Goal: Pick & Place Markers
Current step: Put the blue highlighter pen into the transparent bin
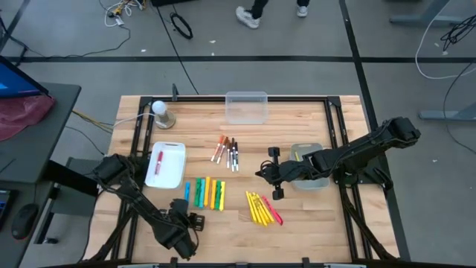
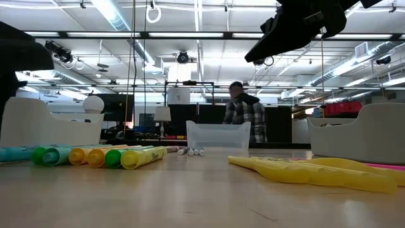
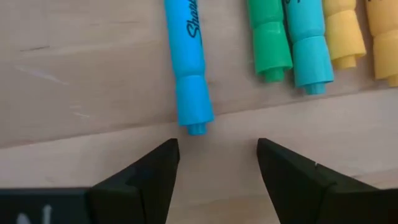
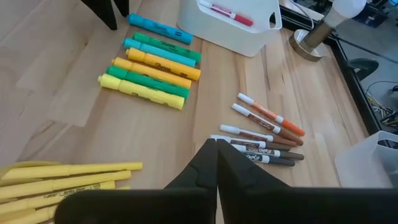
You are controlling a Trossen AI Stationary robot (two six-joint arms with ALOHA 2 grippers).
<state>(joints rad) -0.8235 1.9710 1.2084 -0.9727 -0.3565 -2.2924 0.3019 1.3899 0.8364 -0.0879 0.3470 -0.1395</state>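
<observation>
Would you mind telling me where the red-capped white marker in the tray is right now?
In the high view, the red-capped marker lies inside the white tray on the table's left side, just beyond the row of chunky highlighters and near the lamp.

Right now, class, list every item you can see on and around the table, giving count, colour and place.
Chunky markers: six; blue, green, yellow; front left.
Slim markers: several yellow, one pink-red; front centre.
Thin white markers: about five; table centre.
White bin: one, holding a red marker; left.
Clear bin: one; far edge.
Grey bin: one; right.
Lamp: one; far left.
Person: one; beyond the table.
Left gripper: open, near the blue marker.
Right gripper: shut, above table centre.
</observation>
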